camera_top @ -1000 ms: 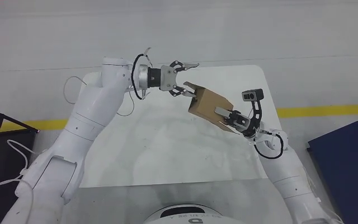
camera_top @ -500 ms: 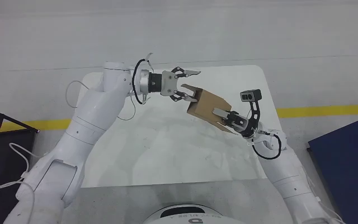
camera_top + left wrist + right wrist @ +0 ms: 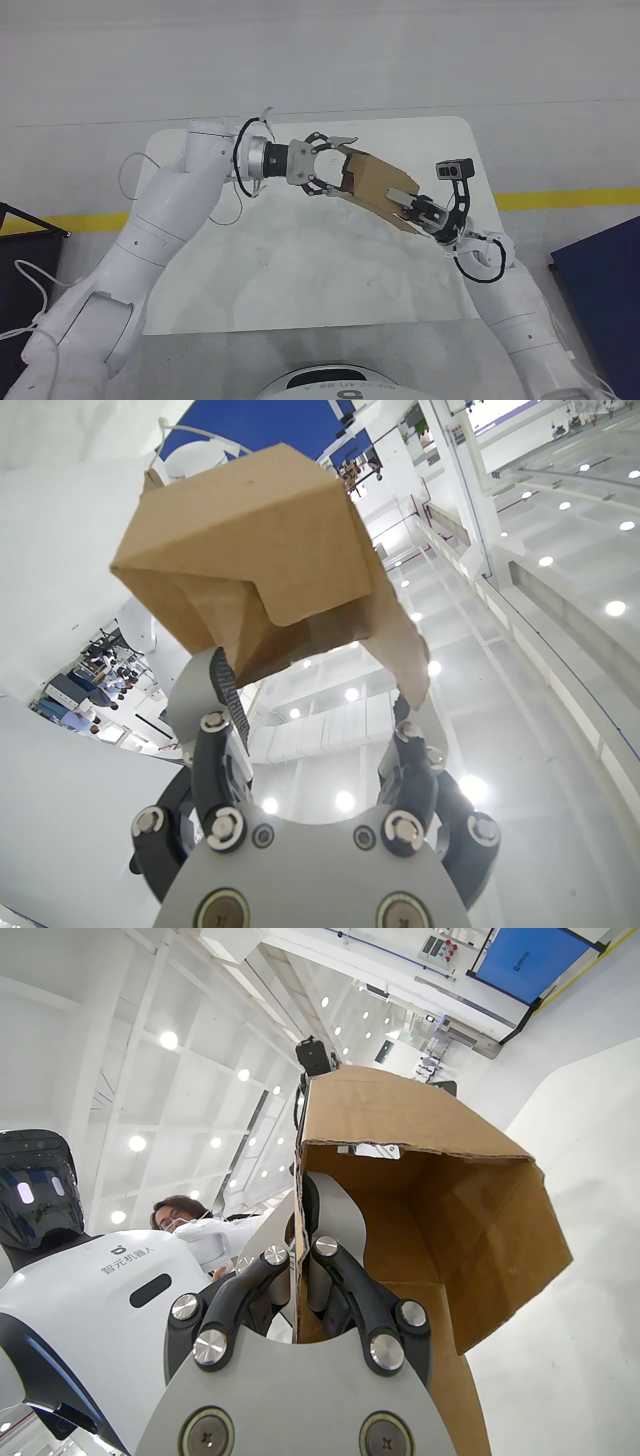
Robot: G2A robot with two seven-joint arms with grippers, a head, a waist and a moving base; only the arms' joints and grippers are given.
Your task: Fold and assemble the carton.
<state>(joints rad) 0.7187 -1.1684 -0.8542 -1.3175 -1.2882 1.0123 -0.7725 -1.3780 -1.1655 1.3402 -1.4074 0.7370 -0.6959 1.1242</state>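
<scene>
A brown cardboard carton (image 3: 375, 182) hangs in the air above the far right part of the white table (image 3: 300, 270), held between both arms. My right gripper (image 3: 408, 207) is shut on one wall of the carton (image 3: 425, 1208), with one finger inside the open end and one outside. My left gripper (image 3: 338, 165) stands open at the carton's other end. In the left wrist view its fingers (image 3: 227, 690) bracket the partly folded end flaps of the carton (image 3: 260, 565), one fingertip touching a loose flap.
Yellow floor tape (image 3: 570, 198) runs past the table's right side. A dark blue object (image 3: 605, 290) stands on the floor at the right. A black stand (image 3: 20, 240) sits at the left edge.
My left gripper has moved toward the near side, across the carton's end, and now spans its flaps. The carton has tilted and shifted slightly toward the far side in the right gripper's hold.
</scene>
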